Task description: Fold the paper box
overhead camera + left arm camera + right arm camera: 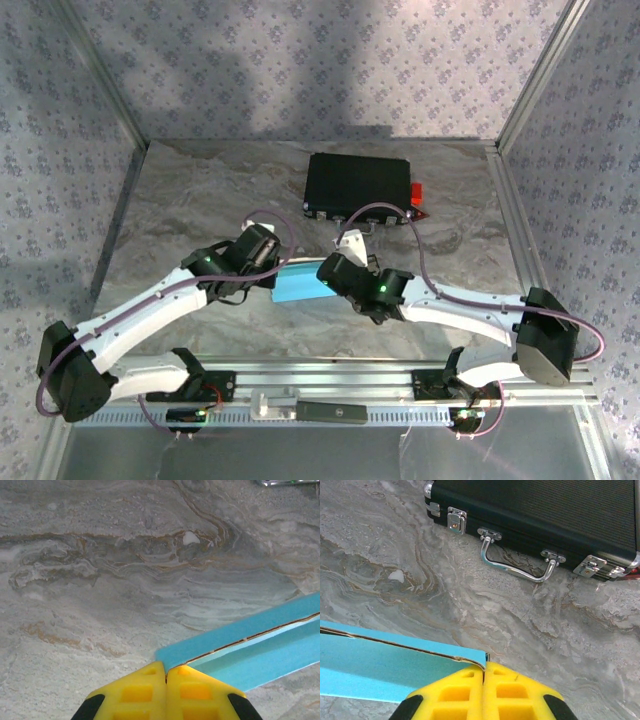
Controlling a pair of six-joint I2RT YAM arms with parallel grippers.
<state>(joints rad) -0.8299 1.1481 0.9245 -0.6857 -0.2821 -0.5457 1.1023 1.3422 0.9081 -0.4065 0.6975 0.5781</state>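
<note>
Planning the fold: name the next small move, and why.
Probably hold firm with the left gripper and have the right gripper press its flap edge down: both are shut on corners of the paper box, and a dark seam gapes along its top.

The paper box (300, 284) is held up above the table (200, 200) at mid-frame. It is a bright cyan strip folded flat, one layer over another, with a thin brownish edge along the seam. Its ends are nipped by the left pincer (166, 671) and right pincer (483, 667).
</note>
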